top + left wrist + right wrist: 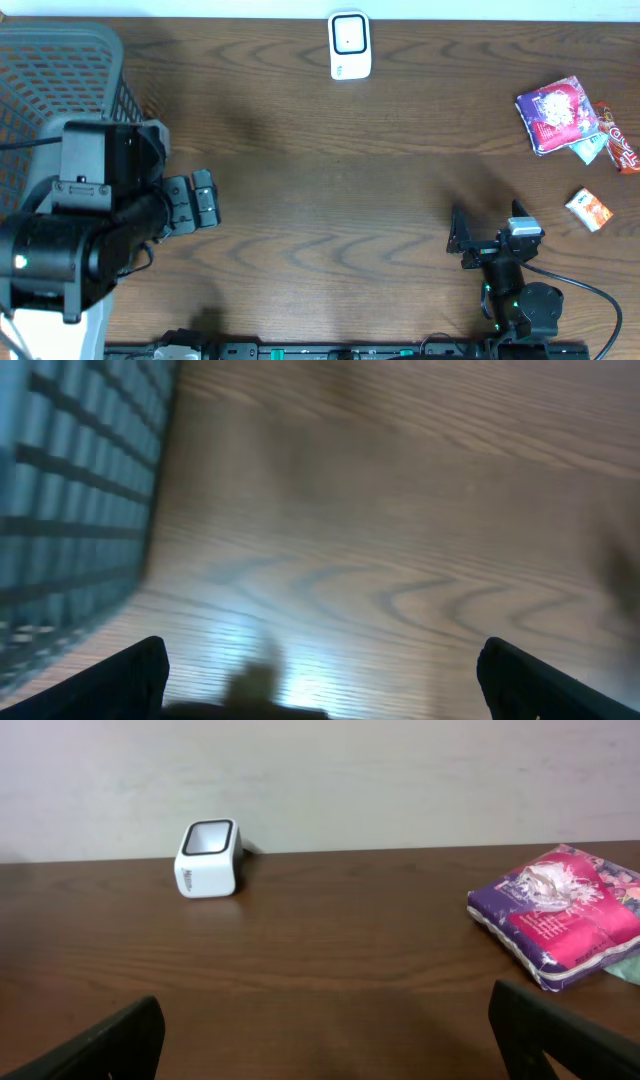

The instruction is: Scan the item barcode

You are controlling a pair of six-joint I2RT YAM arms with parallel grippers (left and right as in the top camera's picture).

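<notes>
A white barcode scanner (349,45) stands at the table's far edge, and in the right wrist view the scanner (208,857) is at the far left with its window facing up. A purple and pink packet (556,115) lies at the far right; the right wrist view has this packet (565,910) on its right side. My right gripper (487,214) is open and empty near the front right, its fingertips (110,1045) wide apart over bare wood. My left gripper (210,198) is open and empty beside the basket, its fingertips (130,675) far apart.
A grey mesh basket (60,70) fills the back left corner, and the left wrist view shows the basket (70,510) blurred at its left. A teal packet (590,150), a red packet (623,148) and a small orange and white box (589,209) lie at the right edge.
</notes>
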